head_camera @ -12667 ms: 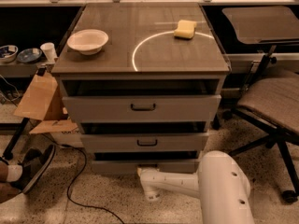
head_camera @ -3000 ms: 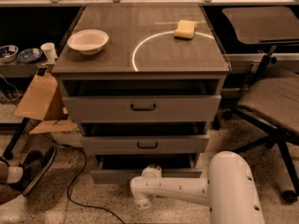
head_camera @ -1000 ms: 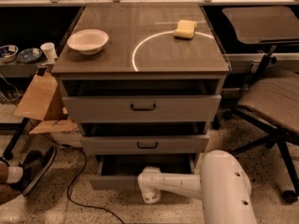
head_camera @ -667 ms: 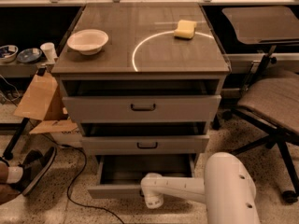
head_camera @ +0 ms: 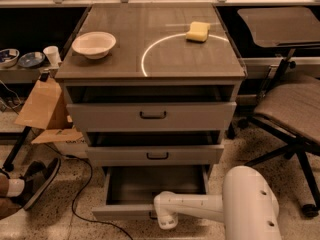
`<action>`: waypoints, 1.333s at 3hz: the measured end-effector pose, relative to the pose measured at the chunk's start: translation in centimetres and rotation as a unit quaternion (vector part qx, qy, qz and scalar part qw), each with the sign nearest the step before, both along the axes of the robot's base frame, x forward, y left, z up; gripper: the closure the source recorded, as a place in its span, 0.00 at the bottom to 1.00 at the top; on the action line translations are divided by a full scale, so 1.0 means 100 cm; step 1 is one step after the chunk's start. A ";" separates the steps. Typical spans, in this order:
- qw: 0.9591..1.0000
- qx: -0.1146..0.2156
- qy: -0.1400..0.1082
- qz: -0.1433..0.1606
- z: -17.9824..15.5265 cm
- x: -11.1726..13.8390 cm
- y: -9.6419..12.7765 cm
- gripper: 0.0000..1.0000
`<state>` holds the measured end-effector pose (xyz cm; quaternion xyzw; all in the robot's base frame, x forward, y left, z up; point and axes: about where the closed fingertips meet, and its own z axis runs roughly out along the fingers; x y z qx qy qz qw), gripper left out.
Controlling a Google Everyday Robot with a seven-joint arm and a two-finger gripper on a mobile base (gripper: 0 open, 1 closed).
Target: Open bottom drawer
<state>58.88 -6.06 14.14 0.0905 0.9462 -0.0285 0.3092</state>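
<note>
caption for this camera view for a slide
The gripper at the front panel of the pulled-out bottom drawer, grey tray showing.

I get warm overhead light on the cabinet top (head_camera: pixel 150 39); shadow lies inside the bottom drawer (head_camera: pixel 155 186), the gripper (head_camera: pixel 167 221) at its front edge pale

floor: speckled terrazzo (head_camera: pixel 55 226) under cabinet (head_camera: pixel 125 24) | right of cabinet: grey office chair (head_camera: pixel 295 106) on castors | left of cabinet: cardboard box (head_camera: pixel 42 104), low shelf (head_camera: pixel 25 74) | front-left of cabinet: black cable (head_camera: pixel 75 209) on floor | light: warm, dim
</note>
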 end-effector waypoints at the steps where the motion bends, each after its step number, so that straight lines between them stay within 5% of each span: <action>1: 1.000 -0.002 0.005 -0.001 0.002 -0.005 -0.003 1.00; 4: 0.999 -0.021 0.040 -0.012 0.003 -0.043 -0.027 1.00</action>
